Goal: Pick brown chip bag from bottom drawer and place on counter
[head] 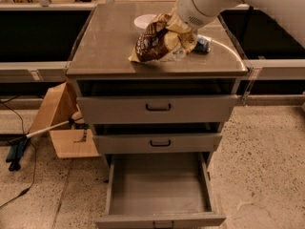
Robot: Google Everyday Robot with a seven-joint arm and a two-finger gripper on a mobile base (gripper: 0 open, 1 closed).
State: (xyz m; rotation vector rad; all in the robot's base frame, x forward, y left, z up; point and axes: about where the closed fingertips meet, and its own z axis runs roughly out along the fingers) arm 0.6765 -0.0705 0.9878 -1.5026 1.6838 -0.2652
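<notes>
While the drawer [158,187] stands pulled out at the bottom centre of the frame, the bag [155,43] is up on the counter [109,44], right of centre. It leans over, with its lower left corner touching the surface. The gripper [180,28] reaches in from the upper right and is clamped on the bag's crumpled upper end. A blue packet [203,43] lies just right of the bag, and a white bowl [144,20] sits behind it. A cardboard box [61,123] rests on the floor at left.
</notes>
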